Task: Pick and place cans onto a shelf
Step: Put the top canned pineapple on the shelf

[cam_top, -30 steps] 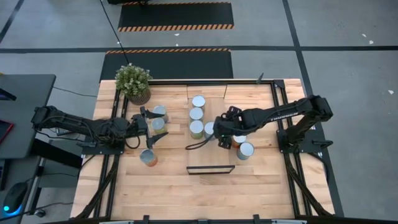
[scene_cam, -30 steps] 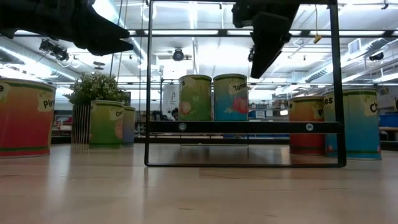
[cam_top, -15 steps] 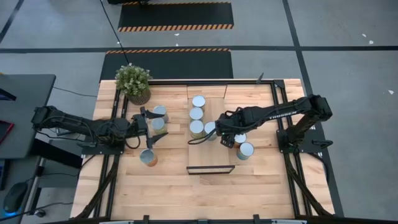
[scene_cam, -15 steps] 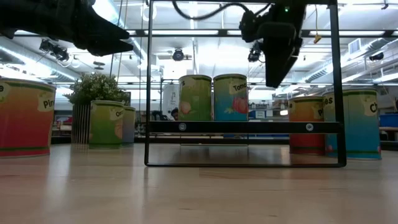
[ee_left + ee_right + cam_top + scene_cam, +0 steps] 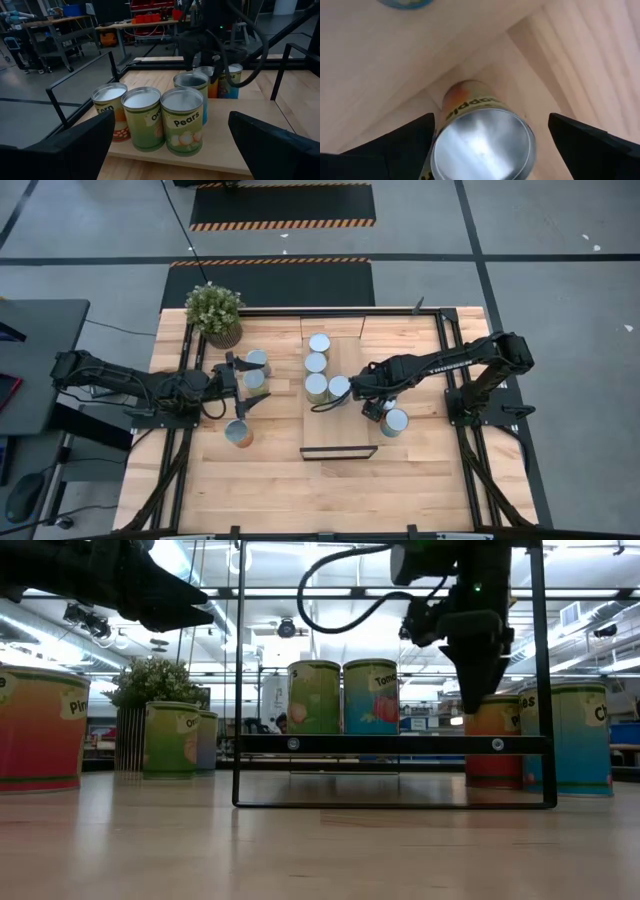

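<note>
The shelf (image 5: 340, 435) lies on the table's middle and bears several cans (image 5: 316, 363), among them a teal one (image 5: 339, 388). My right gripper (image 5: 377, 404) is open just right of the shelf, over an orange-labelled can (image 5: 482, 145) that stands upright on the tabletop. Its fingers stand on either side of the can's shiny top; I see no touch. Another teal can (image 5: 394, 422) stands beside it. My left gripper (image 5: 242, 383) is open and empty, raised above two cans (image 5: 256, 370) at the table's left.
A potted plant (image 5: 215, 312) stands at the far left. An orange-red can (image 5: 238, 433) stands alone near the left front. The shelf's thin dark frame (image 5: 240, 690) rises at its near end. Bare shelf board lies toward the near end.
My right gripper has gone from above the shelf's teal can toward the table's right edge and down. It now hangs over the orange can beside the shelf. The cans have stayed in place.
</note>
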Motion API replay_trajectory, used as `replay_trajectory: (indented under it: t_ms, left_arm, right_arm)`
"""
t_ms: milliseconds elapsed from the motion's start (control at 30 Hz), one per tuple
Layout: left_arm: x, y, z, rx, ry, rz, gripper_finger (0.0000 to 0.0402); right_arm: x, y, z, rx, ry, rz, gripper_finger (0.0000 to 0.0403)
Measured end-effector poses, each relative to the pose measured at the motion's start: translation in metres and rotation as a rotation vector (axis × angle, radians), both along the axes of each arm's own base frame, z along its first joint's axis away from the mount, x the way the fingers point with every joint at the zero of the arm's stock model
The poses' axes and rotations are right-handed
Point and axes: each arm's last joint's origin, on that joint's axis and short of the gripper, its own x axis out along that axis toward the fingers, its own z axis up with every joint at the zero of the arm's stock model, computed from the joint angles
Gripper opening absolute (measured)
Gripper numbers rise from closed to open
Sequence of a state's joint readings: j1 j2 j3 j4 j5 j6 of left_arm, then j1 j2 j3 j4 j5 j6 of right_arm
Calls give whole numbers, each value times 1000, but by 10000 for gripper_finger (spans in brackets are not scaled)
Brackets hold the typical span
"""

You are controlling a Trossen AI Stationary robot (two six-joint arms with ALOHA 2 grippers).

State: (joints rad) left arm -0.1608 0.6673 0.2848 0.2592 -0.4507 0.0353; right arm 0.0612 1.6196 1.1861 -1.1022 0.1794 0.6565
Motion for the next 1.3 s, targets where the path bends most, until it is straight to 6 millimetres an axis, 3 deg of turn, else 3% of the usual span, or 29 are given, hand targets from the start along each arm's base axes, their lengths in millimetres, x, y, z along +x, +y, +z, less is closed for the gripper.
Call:
replay_trajectory:
  t_ms: [300,633,1100,1300]
  left_arm:
    - [0,0,0,1,2,0,396]
    - [0,0,0,-8,-1,1,396]
    - [0,0,22,100,-191,4,396]
    - [-2,11,34,145,-291,129,396]
  right_arm:
    - [-8,2,-12,70,49,-34,390]
    - [-15,-6,-19,29,65,28,330]
    - [-41,-34,24,-187,-227,201,339]
    - [-57,-45,26,-278,-425,233,342]
